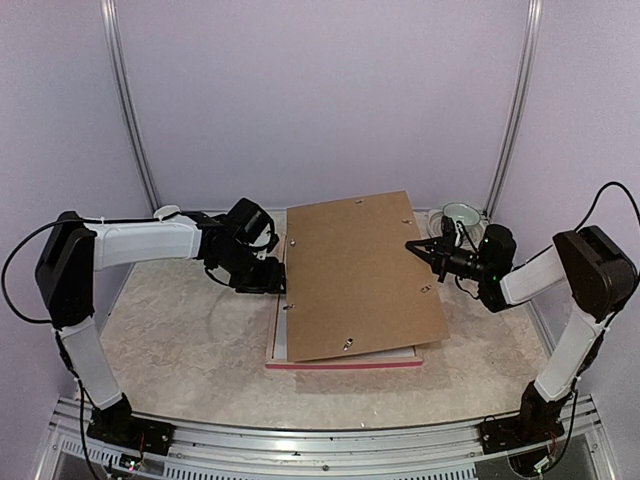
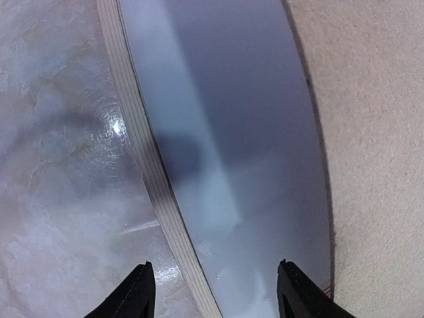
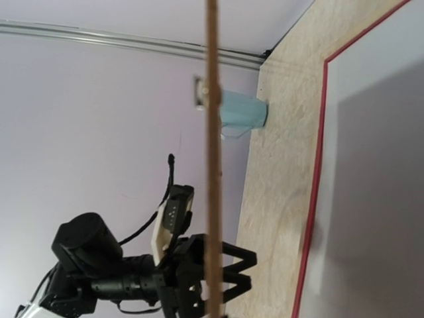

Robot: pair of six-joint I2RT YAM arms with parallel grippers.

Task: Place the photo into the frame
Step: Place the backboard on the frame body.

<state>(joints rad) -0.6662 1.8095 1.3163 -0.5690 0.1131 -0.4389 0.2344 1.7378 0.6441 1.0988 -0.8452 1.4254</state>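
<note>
The frame (image 1: 345,364) lies flat on the table, its pink front edge toward me. In the right wrist view its red outer edge and the pale tabletop show. A plain brown backing board (image 1: 355,270) lies tilted over it. My right gripper (image 1: 416,247) is shut on the board's right edge, which the right wrist view shows edge-on (image 3: 212,165). My left gripper (image 1: 272,278) is open over the frame's left rail (image 2: 156,192) and a glossy grey-white sheet (image 2: 232,132), with the fingertips (image 2: 142,291) astride the rail. The photo's printed face is hidden.
A pale round container (image 1: 460,215) stands at the back right beside the right gripper. The marbled tabletop (image 1: 180,340) lies around the frame. Lilac walls and metal rails close the back and sides.
</note>
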